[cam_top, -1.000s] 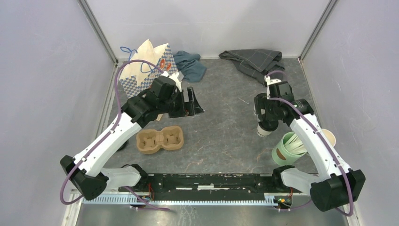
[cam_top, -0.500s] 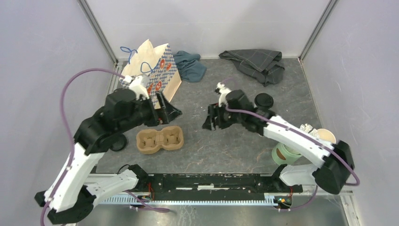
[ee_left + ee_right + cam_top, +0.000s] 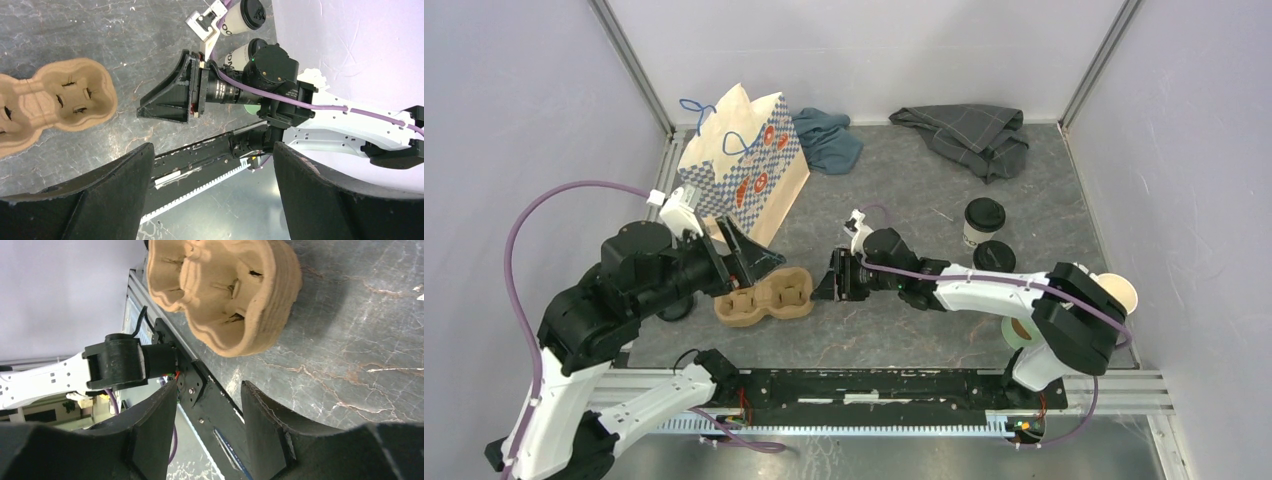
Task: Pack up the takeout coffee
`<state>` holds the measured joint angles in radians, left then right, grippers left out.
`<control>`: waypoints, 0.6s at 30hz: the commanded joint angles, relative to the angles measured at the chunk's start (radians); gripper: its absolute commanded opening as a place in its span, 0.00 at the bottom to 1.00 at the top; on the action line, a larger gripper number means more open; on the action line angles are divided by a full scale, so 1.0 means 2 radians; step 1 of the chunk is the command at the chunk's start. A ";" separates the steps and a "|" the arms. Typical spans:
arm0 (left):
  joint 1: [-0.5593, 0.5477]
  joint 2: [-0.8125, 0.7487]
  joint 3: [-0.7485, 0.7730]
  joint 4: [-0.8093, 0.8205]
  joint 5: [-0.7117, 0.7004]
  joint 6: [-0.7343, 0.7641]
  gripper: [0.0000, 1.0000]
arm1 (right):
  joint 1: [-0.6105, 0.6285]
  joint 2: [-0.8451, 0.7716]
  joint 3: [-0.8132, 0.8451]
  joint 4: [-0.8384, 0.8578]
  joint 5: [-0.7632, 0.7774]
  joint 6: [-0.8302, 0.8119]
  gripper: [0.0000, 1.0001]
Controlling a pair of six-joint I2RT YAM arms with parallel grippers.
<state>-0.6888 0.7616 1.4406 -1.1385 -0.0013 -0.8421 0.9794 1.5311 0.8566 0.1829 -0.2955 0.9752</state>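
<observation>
A takeout coffee (image 3: 982,221), a white paper cup with a black lid, stands right of centre; it also shows in the left wrist view (image 3: 244,16). A second lidded cup (image 3: 996,257) stands just in front of it. A brown pulp cup carrier (image 3: 764,295) lies on the table, seen close in the right wrist view (image 3: 225,295). My right gripper (image 3: 829,278) (image 3: 209,395) is open and empty beside the carrier's right end. My left gripper (image 3: 749,262) (image 3: 212,160) is open and empty above the carrier's left part.
A patterned paper bag (image 3: 744,170) stands at the back left. A blue cloth (image 3: 829,140) and a grey cloth (image 3: 964,130) lie at the back. A mint-green cup (image 3: 1022,330) and a lidless white cup (image 3: 1116,292) stand at the right, partly behind my right arm.
My right gripper let go of a lidded cup at the right and swung left to the carrier. My left gripper moved from the bag toward the carrier.
</observation>
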 commanded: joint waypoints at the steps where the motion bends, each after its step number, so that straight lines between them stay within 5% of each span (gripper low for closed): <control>1: 0.002 -0.009 -0.009 -0.005 -0.002 -0.026 0.94 | -0.003 0.023 -0.008 0.078 0.004 0.021 0.55; 8: 0.002 -0.003 -0.007 0.000 -0.002 -0.024 0.94 | -0.005 0.050 -0.004 0.094 0.005 0.016 0.44; 18: 0.002 -0.002 -0.014 0.004 0.014 -0.026 0.94 | -0.011 0.074 0.009 0.094 -0.002 0.009 0.41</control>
<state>-0.6888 0.7490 1.4158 -1.1538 0.0105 -0.8608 0.9657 1.6650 0.8410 0.2996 -0.2916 1.0008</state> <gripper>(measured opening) 0.939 0.423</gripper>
